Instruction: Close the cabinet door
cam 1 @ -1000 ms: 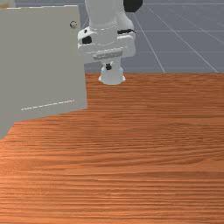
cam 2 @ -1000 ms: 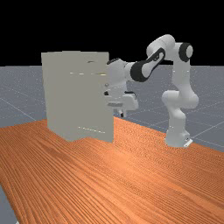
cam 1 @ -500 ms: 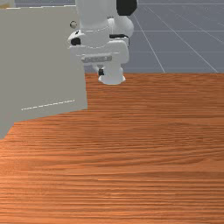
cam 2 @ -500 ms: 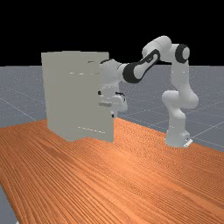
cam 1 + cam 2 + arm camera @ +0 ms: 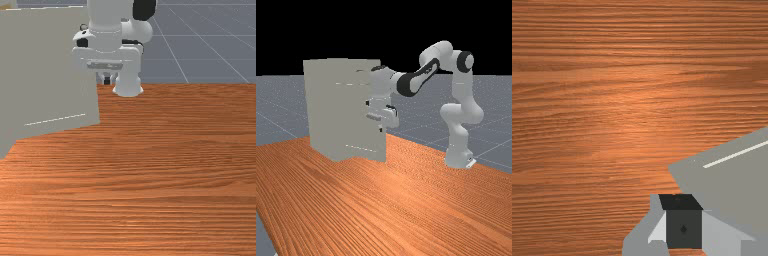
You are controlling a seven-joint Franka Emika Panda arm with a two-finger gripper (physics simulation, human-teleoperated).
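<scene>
The cabinet door (image 5: pixel 45 75) looks like a stiff, flat panel that should swing on its hinge as one piece, neither bending nor likely to break; its weight cannot be read from the pictures, though I would expect it to turn under a modest, steady push; the face seems smooth, so a fingertip could skid along it if the push came at a slant; the best place to work is close to the free edge (image 5: pixel 98 112), below the small round knob (image 5: pixel 83 27), where leverage is greatest, and pushing flat against the panel should serve better than pinching it. The door stands swung out from the cabinet (image 5: pixel 320 107), at the front view's left; its free edge is just beside the pincer (image 5: pixel 106 80), whose tip is slightly to the front view's right of that edge, while the hand overlaps the panel; whether they touch I cannot tell. The pincer appears closed, with nothing held; the next move probably calls for bringing it squarely against the panel.
</scene>
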